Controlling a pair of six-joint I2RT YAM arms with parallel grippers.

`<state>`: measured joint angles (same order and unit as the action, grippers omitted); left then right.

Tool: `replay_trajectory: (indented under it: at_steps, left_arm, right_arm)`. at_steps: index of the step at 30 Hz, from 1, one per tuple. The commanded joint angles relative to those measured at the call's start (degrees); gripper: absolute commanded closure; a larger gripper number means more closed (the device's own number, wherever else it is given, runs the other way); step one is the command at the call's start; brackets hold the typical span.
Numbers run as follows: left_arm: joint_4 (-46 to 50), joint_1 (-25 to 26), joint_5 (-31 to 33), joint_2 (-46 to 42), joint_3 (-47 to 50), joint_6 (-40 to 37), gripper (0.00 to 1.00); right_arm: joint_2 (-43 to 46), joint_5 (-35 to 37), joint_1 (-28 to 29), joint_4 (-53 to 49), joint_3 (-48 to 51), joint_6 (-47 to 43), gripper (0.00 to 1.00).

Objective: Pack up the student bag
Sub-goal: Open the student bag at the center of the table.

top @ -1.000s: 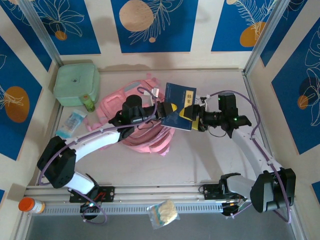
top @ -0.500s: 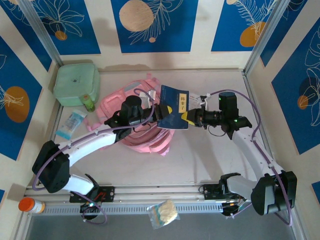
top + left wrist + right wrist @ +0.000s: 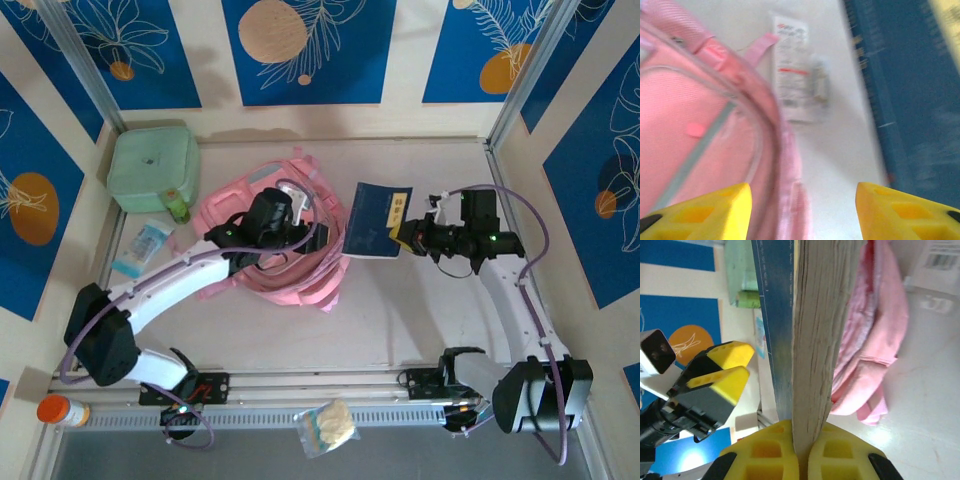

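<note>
Clamps the blue notebook by its edge in the closed right gripper, just beside the pink student bag lying mid-table. Hovers the empty left gripper, fingers parted, over the bag. Best to spread the bag's opening wide before sliding the notebook in.

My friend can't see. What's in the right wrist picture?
The right gripper pinches the edge of a blue book, its pages facing the camera. The pink student bag lies beyond, on the right.
</note>
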<state>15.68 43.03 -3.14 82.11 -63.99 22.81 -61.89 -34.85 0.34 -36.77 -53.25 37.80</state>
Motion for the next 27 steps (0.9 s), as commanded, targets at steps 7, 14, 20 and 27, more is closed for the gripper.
replay_trajectory:
  at_steps: [7, 14, 20, 27]
  left_arm:
    - [8.46, 0.28, 6.15, 7.29, -0.5, -24.82, 0.34]
    - [7.88, 0.29, 10.7, 13.79, -2.56, -26.59, 0.31]
    - [6.55, 0.14, 15.93, 16.02, -3.17, -26.36, 0.37]
    - [5.31, -0.17, 19.2, 13.99, -2.64, -26.31, 0.74]
  right_arm:
    - [1.71, -0.19, -2.37, -4.14, 1.36, -3.3, 1.0]
    - [1.07, -0.5, -2.6, -3.83, 1.01, -3.4, 1.0]
    - [0.72, -0.93, -2.7, -3.3, 1.66, -3.42, 1.0]
    - [0.5, -1.18, -2.89, -3.04, 1.6, -3.44, 1.0]
